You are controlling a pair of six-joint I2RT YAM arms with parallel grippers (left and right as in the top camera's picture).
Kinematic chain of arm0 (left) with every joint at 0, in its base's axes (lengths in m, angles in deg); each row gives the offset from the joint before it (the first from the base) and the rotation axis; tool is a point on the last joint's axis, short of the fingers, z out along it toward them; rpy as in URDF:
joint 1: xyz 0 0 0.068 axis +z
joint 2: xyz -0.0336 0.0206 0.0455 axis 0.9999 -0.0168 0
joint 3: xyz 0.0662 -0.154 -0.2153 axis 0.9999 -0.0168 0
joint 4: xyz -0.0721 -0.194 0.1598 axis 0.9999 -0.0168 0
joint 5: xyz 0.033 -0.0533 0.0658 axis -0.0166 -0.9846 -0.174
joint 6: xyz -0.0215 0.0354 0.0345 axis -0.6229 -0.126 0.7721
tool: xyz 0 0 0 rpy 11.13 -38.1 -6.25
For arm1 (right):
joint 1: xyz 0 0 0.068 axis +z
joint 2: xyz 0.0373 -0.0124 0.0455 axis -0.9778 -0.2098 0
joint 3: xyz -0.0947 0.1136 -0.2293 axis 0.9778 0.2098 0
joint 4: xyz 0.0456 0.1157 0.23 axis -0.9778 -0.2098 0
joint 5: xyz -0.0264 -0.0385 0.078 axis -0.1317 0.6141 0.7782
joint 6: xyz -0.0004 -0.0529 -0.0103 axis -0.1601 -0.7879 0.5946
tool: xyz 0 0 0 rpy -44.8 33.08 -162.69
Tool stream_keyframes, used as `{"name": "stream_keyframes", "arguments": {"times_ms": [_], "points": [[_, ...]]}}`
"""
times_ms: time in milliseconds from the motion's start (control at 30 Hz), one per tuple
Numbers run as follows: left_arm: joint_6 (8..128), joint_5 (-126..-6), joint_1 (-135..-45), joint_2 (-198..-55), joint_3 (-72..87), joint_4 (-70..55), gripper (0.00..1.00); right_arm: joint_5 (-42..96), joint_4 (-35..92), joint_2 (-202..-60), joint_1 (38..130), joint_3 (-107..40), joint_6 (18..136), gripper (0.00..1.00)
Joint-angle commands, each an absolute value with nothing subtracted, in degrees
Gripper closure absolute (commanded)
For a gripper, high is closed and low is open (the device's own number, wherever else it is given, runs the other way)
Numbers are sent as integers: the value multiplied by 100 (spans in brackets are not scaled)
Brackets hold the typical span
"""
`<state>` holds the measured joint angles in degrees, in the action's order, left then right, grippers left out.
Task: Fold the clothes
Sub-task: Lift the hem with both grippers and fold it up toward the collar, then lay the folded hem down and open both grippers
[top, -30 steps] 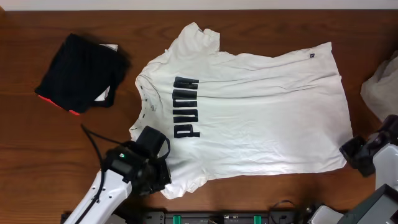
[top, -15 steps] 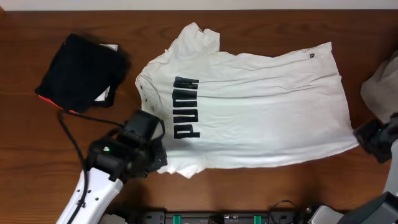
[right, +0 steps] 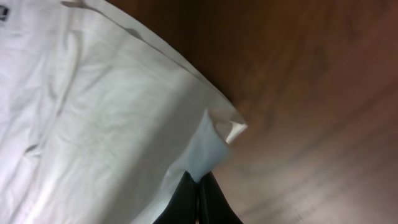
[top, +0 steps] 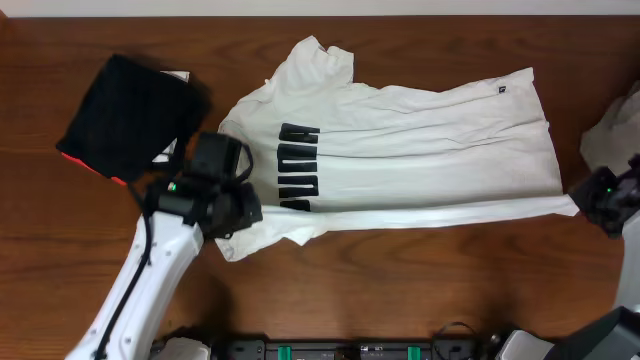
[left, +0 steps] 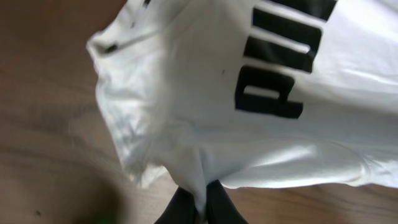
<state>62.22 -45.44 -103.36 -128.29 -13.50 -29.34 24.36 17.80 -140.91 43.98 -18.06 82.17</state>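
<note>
The white PUMA T-shirt (top: 400, 150) lies spread on the wooden table, neck to the left, hem to the right, its near long edge held up in the air. My left gripper (top: 232, 212) is shut on the near sleeve and shoulder edge of the shirt (left: 205, 124), cloth pinched between its fingers (left: 201, 205). My right gripper (top: 592, 200) is shut on the near hem corner of the shirt (right: 93, 124), the corner pinched at its fingertips (right: 199, 180).
A folded black garment with a red-orange edge (top: 130, 115) lies at the back left. A pale crumpled cloth (top: 615, 130) sits at the right table edge. Bare wood (top: 400, 280) runs along the near side.
Both grippers have lifted the shirt's near edge and carried it toward the far side. The near strip now hangs raised between the grippers, not yet laid over the lettering.
</note>
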Motion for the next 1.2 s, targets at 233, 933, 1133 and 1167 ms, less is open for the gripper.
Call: {"name": "stream_keyframes", "arguments": {"times_ms": [233, 933, 1133, 1167], "points": [[6884, -4382, -10308, -13572, -263, -2620, 94, 2418, 2521, -14826, 4639, -1906, 8258, 99], [6991, -3801, -10308, -14383, -266, -1776, 94, 2416, 3915, -15416, 5181, -1904, 8123, 99], [6989, -3532, -10308, -14431, -266, -1750, 94, 2318, 4001, -15416, 5288, -1904, 8125, 99], [6989, -3523, -10308, -14431, -266, -1750, 94, 2300, 4003, -15418, 5303, -1904, 8125, 99]]}}
